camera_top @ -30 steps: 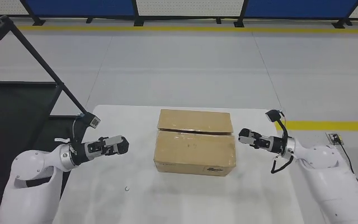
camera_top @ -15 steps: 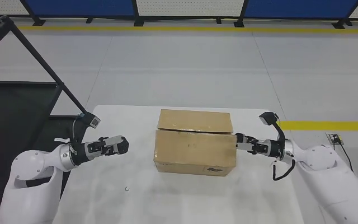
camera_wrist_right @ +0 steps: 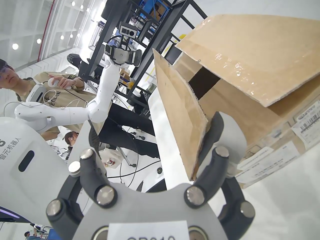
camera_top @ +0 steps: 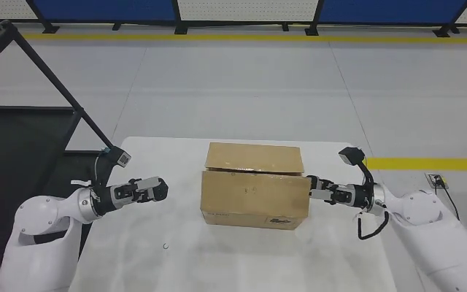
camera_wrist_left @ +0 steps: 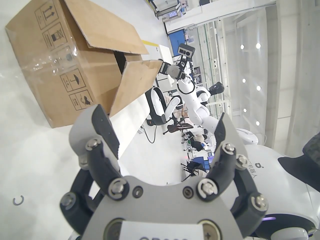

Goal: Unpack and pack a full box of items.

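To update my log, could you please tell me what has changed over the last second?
The right hand moved in to the right end of the box; the edge of a top flap now lies between its open fingers, not clamped. The left hand, open, and the box stayed put.

Right gripper (camera_wrist_right: 155,123): fingers (camera_wrist_right: 220,128) spread astride raised flap (camera_wrist_right: 180,116) of cardboard box (camera_wrist_right: 250,58); one finger touching flap.

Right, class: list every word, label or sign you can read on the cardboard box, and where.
Cardboard box, side face: pictograms only, no words: two up arrows, an umbrella; the rest unclear.
White labels on its long side, one with a barcode: print too small to read.
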You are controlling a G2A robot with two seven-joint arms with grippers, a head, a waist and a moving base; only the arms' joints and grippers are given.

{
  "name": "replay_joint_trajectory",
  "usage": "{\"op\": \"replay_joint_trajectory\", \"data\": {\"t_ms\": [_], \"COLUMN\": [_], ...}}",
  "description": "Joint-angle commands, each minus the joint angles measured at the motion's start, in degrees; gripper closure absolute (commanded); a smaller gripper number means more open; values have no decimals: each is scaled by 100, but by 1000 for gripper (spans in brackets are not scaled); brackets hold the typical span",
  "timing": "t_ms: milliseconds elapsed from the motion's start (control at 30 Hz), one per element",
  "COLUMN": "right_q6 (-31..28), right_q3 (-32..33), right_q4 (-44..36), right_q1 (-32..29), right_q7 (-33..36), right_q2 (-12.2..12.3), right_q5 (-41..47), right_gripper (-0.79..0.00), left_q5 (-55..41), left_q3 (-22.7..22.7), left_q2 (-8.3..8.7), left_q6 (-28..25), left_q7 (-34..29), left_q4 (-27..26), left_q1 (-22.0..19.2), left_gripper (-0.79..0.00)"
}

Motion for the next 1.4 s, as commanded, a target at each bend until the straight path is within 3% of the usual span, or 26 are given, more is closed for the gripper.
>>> {"op": "replay_joint_trajectory", "data": {"t_ms": [0, 400, 567, 800, 1100, 1367], "right_q6": [0, 0, 113, 82, 292, 143], "right_q3": [0, 0, 27, 103, 223, -31], "right_q4": [0, 0, -272, -745, -1791, -1907], "right_q1": [0, 0, -133, -281, -836, -1073], "right_q7": [0, 0, -324, 78, 290, 141], "right_q2": [0, 0, -15, 37, 399, 658], "right_q5": [0, 0, -119, 177, 148, -128], "right_gripper": [-785, -785, -785, -785, -785, -785], "left_q5": [0, 102, 137, -51, -89, -261], "left_q3": [0, 85, 128, 81, 537, 991], "left_q2": [0, -11, 3, 48, 104, 118], "left_q6": [0, -80, -128, -114, -229, -278], "left_q7": [0, 248, 528, 879, 199, -102], "left_q4": [0, -193, -412, -441, -591, -417], "left_q1": [0, -38, 119, 181, 125, 39], "left_gripper": [-785, -785, -785, -785, -785, -785]}}
